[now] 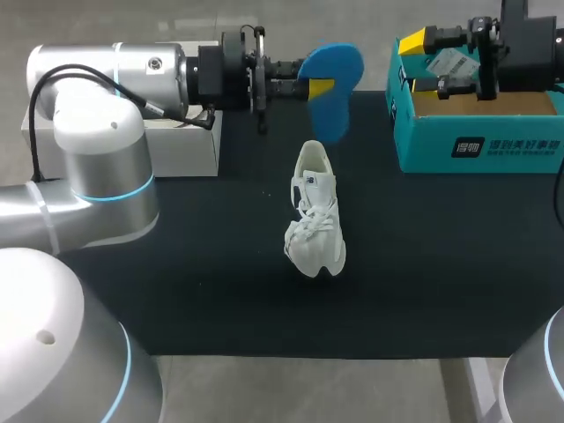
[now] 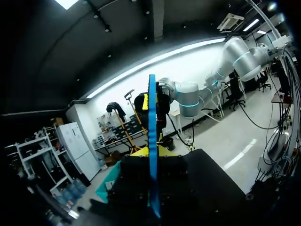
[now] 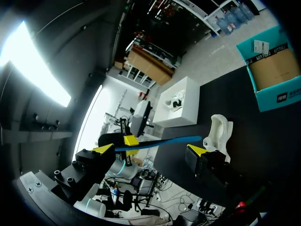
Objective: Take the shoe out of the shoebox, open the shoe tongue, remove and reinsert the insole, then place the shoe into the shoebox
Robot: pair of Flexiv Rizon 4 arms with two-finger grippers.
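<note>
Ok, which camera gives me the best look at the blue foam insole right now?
Head view: the blue foam insole shows its broad face, pinched in the left gripper. Both wrist views catch it edge-on, only a thin blue strip: left wrist, right wrist.

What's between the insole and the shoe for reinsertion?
Nothing visible. The left gripper holds the blue insole in the air just beyond the white shoe, at its heel end. The right gripper hangs open over the shoebox, off to the side.
</note>
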